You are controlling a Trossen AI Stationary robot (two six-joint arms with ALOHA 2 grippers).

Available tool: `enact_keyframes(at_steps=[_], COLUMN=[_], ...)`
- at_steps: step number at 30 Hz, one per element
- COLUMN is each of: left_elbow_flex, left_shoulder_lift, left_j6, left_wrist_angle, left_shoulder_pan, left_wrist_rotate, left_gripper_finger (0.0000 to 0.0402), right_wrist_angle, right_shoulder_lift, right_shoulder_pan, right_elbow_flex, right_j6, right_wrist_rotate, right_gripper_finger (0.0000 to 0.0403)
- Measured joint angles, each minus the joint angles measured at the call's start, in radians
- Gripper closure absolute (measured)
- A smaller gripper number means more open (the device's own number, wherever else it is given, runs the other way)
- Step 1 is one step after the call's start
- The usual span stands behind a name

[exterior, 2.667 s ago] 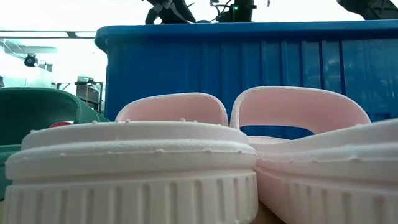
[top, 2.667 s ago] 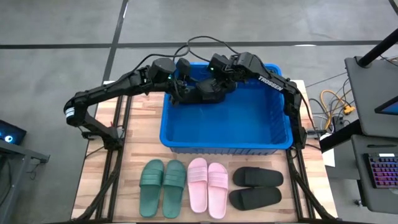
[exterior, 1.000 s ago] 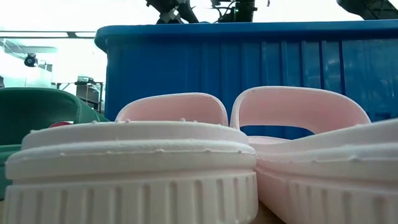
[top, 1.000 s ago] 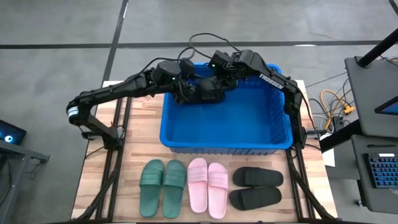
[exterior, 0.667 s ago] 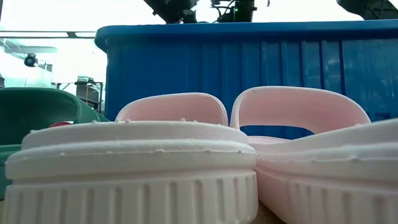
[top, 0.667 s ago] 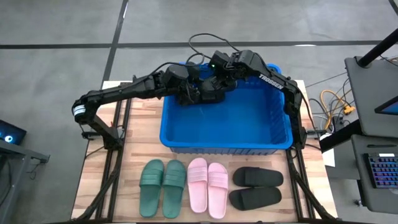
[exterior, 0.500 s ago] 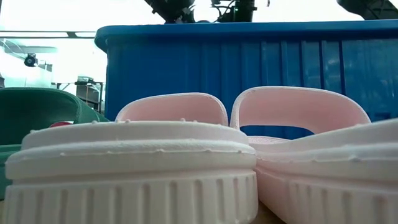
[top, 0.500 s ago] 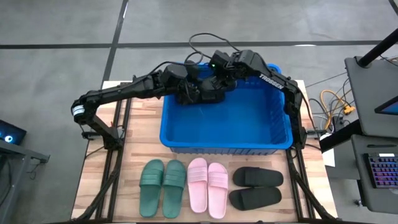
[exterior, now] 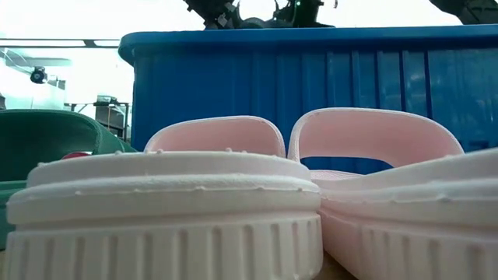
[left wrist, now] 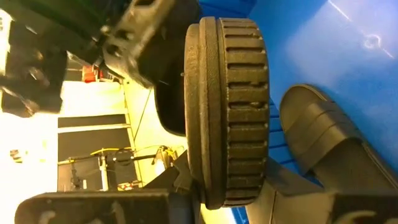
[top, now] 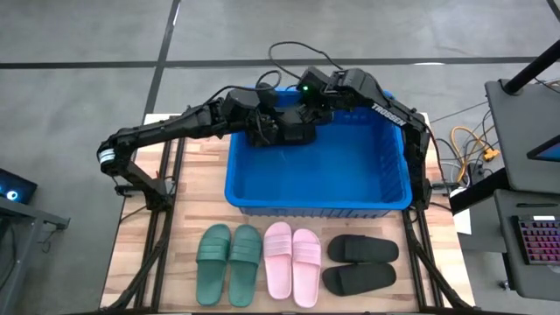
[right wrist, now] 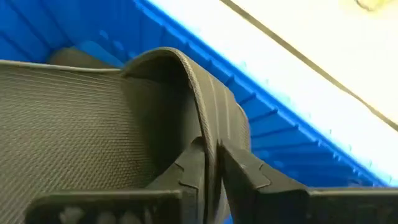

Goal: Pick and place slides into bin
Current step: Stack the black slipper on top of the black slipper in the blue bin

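The blue bin [top: 319,208] stands mid-table. Both grippers are at its far left corner, both on one black slide. My left gripper [top: 262,129] holds one black slide [left wrist: 227,106] roughly level, footbed up. My right gripper [top: 304,121] holds the same black slide [right wrist: 93,118] by its strap. The left wrist view shows another black slide [left wrist: 326,146] low in the bin. A dark green pair [top: 229,262], a pink pair [top: 291,262] and a black pair [top: 360,264] lie soles down on the table in front of the bin. My left gripper pinches the slide's sole across its thickness, with the ribbed side wall [left wrist: 239,180] showing between the two fingers. The slide is held roughly level. My right gripper pinches the arched strap [right wrist: 208,134] of the same slide between its two fingertips, at the strap's edge. The textured footbed [right wrist: 68,124] lies beside the fingers, close to the bin's ribbed wall.
The bin's floor [top: 350,166] toward the right and near side is bare. The three pairs fill the strip of table in front of the bin; the pink slides [exterior: 163,210] block most of the low view. Cables loop behind the bin's far rim [top: 289,52].
My left gripper, with its slide, has gone a little toward the table's right edge over the bin's far left corner and then eased back left. My right arm has risen slightly. Both are on the same slide.
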Motion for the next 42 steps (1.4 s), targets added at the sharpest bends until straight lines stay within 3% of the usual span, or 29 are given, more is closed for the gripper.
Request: enact_keyframes(at_steps=[12, 18, 21, 24, 28, 31, 42], left_elbow_flex=[-0.003, -0.003, -0.002, -0.002, -0.002, -0.002, -0.002], left_shoulder_lift=[-0.075, -0.171, -0.224, -0.267, -0.320, -0.358, -0.450], left_j6=[-0.083, -0.224, -0.311, -0.365, -0.366, -0.366, -0.415], left_wrist_angle=[-0.007, -0.007, -0.001, -0.008, -0.007, -0.009, -0.001], left_shoulder_pan=[0.030, 0.061, 0.085, 0.099, 0.100, 0.101, 0.101], left_wrist_rotate=[0.001, 0.217, 0.352, 0.443, 0.479, 0.492, 0.529], left_gripper_finger=[0.0343, 0.0343, 0.0344, 0.0344, 0.0344, 0.0344, 0.0344], right_wrist_angle=[0.219, 0.334, 0.417, 0.467, 0.517, 0.555, 0.565], right_shoulder_lift=[-0.144, -0.218, -0.252, -0.282, -0.310, -0.328, -0.377], right_shoulder_pan=[0.007, 0.020, 0.020, 0.015, 0.009, 0.009, 0.009], right_elbow_flex=[0.000, 0.000, 0.000, 0.000, 0.000, 0.000, -0.001], right_j6=[-0.208, -0.398, -0.511, -0.621, -0.714, -0.748, -0.888], right_wrist_rotate=[-0.001, -0.014, -0.107, -0.280, -0.513, -0.620, -0.669], right_gripper_finger=[0.0309, 0.0298, 0.0299, 0.0304, 0.0309, 0.0312, 0.0304])
